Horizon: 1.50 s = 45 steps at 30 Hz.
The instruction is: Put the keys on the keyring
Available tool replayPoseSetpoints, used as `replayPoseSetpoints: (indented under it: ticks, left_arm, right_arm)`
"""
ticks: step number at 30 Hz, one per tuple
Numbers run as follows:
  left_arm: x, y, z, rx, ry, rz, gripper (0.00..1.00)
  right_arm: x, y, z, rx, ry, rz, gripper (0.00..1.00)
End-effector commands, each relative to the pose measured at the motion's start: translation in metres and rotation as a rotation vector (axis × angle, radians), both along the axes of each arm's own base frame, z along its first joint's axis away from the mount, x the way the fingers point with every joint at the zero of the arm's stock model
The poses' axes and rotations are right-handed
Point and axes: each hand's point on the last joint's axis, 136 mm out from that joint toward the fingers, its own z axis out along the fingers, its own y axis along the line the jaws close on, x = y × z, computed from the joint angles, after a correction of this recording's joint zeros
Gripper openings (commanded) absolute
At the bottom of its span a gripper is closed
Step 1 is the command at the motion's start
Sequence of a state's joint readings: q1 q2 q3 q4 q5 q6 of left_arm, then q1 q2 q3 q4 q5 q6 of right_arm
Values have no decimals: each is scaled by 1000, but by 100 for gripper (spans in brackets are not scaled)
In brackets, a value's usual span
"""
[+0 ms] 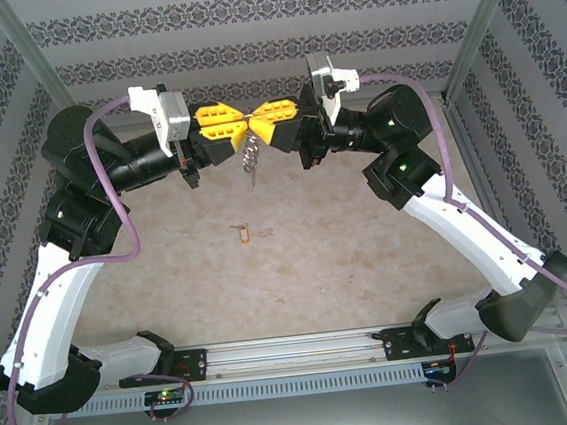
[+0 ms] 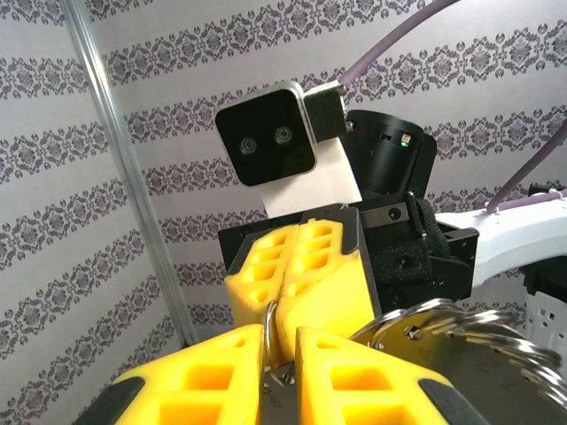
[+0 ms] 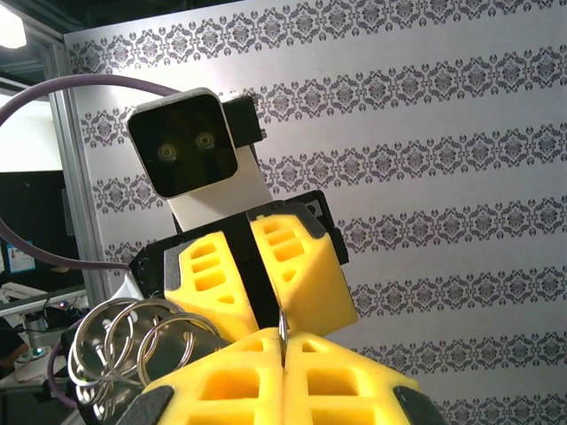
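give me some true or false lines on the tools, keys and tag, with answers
1. The left tool and right tool meet tip to tip above the table. True.
2. The keys lie on the table. True.
3. A yellow tag lies on the table. True.
4. The right tool is wide open. False: it is shut on the keyring.
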State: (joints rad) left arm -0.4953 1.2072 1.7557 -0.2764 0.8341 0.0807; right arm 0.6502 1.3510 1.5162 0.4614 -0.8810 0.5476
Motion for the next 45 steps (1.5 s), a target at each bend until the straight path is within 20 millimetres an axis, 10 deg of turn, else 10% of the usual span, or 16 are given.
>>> replayPoseSetpoints:
  ticks: [1, 17, 28, 34, 45]
  left_arm:
    - [-2, 1, 7, -24, -25, -20, 15]
    - [2, -1, 4, -17, -21, -15, 17]
    - [5, -3, 5, -12, -36, -19, 0]
    - [6, -2, -12, 100, -24, 4, 0]
    - [7, -2, -36, 201, 0, 9, 0]
  right_arm:
    - [-12, -7, 13, 37, -57, 13, 0]
    - [-19, -6, 18, 67, -61, 32, 0]
    - [-15, -4, 13, 62, -49, 17, 0]
    - [-3, -6, -6, -71, -82, -151, 31]
    - [-2, -9, -37, -300, -153, -218, 26]
